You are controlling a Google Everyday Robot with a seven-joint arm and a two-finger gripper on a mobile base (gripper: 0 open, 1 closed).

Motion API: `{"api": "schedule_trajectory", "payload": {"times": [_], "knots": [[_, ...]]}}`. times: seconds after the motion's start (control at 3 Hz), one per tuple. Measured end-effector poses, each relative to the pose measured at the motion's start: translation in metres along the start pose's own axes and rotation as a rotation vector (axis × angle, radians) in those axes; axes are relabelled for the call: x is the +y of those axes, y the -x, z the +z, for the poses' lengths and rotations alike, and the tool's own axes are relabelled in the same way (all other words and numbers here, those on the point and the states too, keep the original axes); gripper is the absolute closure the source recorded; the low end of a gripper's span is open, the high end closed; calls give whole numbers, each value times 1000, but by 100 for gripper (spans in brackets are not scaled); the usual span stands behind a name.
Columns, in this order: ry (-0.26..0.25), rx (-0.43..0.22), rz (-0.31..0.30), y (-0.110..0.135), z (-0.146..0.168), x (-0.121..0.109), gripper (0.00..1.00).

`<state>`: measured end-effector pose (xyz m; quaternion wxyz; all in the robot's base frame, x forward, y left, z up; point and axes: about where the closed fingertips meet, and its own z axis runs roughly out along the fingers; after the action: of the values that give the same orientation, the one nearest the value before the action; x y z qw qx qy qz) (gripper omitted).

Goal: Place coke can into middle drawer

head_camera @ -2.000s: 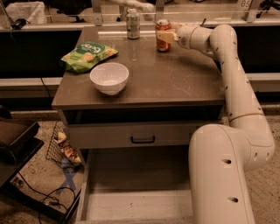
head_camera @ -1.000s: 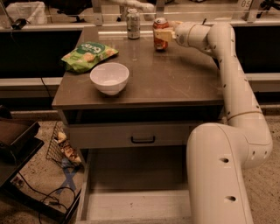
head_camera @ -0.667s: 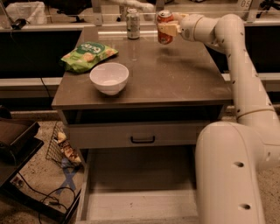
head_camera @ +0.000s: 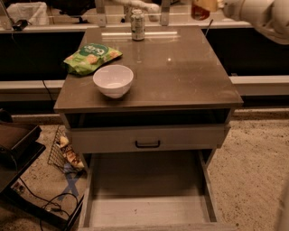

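The coke can [head_camera: 199, 10], red-orange, hangs in the air at the top edge of the view, above the back right of the cabinet top; its upper part is cut off. My gripper [head_camera: 210, 5] is shut on it from the right, with the white arm [head_camera: 253, 11] running off to the upper right. The middle drawer [head_camera: 144, 198] is pulled out wide at the bottom of the view, its flat floor bare. It lies well below and in front of the can.
On the brown cabinet top [head_camera: 180, 76] stand a white bowl [head_camera: 113, 80], a green snack bag [head_camera: 91, 57] and a silver-grey can [head_camera: 137, 25]. A shut drawer front with a black handle [head_camera: 147, 144] sits above the open drawer. A wire basket [head_camera: 63, 151] and cables lie on the floor at left.
The gripper has lifted the coke can off the cabinet top, up and to the right. The arm has left most of the frame.
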<state>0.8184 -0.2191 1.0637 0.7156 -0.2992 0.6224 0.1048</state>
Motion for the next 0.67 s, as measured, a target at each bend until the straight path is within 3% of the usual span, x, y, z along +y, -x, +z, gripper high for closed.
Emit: {"api": "schedule_trajectory", "payload": {"times": [0.33,0.67], "knots": [[-97,-88,-39,88,-69,1,100],[-119,-105,-28,131,-124,37,100]]}}
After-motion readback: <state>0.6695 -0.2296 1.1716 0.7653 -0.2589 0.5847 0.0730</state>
